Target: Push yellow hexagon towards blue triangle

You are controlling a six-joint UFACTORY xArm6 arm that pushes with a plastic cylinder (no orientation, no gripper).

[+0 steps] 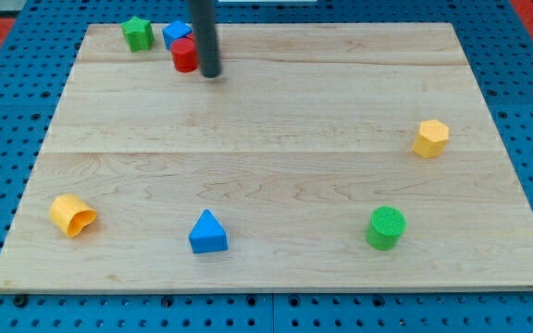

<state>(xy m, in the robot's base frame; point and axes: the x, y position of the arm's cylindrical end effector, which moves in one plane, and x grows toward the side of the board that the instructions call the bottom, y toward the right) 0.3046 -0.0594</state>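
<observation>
The yellow hexagon (430, 138) lies near the view's right edge of the wooden board (276, 111). The blue triangle (208, 232) lies near the view's bottom, left of centre, far from the hexagon. My tip (211, 73) rests on the board near the view's top left, just right of a red cylinder (184, 55). The tip is far from both the hexagon and the triangle.
A blue block (175, 34) sits behind the red cylinder and a green star-like block (138, 33) to its left. A yellow-orange block (71, 215) lies at the bottom left. A green cylinder (385, 228) stands at the bottom right. Blue pegboard surrounds the board.
</observation>
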